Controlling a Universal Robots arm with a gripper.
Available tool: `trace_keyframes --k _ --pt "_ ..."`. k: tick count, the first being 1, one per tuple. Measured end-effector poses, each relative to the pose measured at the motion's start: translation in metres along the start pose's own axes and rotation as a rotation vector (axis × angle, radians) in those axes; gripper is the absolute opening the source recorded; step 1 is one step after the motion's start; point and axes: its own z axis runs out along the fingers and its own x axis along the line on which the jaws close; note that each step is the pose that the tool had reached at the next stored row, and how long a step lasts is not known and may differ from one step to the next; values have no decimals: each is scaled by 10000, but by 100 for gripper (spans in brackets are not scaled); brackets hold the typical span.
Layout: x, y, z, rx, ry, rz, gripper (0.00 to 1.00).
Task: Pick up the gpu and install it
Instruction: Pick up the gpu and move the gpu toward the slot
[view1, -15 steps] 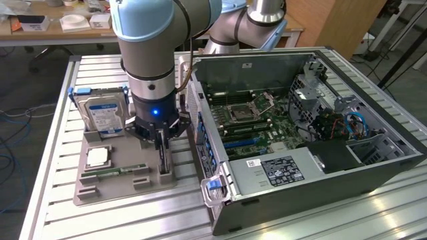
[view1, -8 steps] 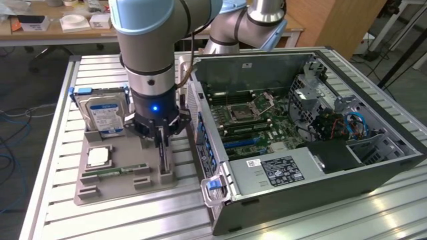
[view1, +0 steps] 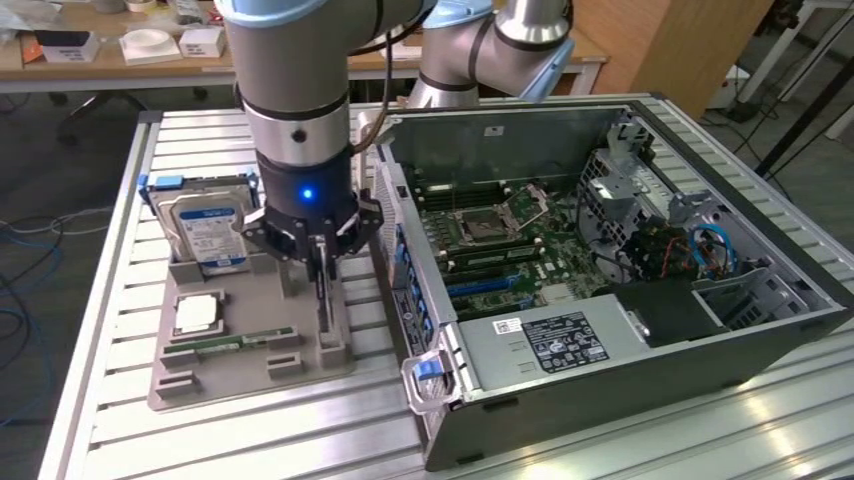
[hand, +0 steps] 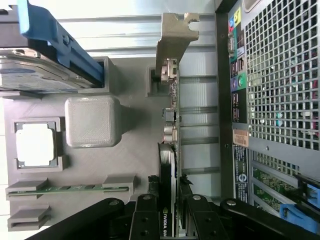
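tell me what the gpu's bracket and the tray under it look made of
Bracket of the gpu: likely bare sheet metal, dull silver with bent tabs. Tray: probably 3D-printed plastic, matte grey with a fine ridged texture on its block.

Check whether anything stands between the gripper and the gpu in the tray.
Nothing visible does. The gripper sits directly over the gpu, right at its upper edge. The card stands on edge in the gray tray, next to the computer case.
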Motion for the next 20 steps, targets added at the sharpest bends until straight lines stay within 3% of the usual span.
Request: trace_keyframes --k 2,13,20 --pt "-1 2 -52 1 1 0 27" --pt "-1 2 -61 0 -1 1 26" --pt "-7 14 -341 -7 1 2 26"
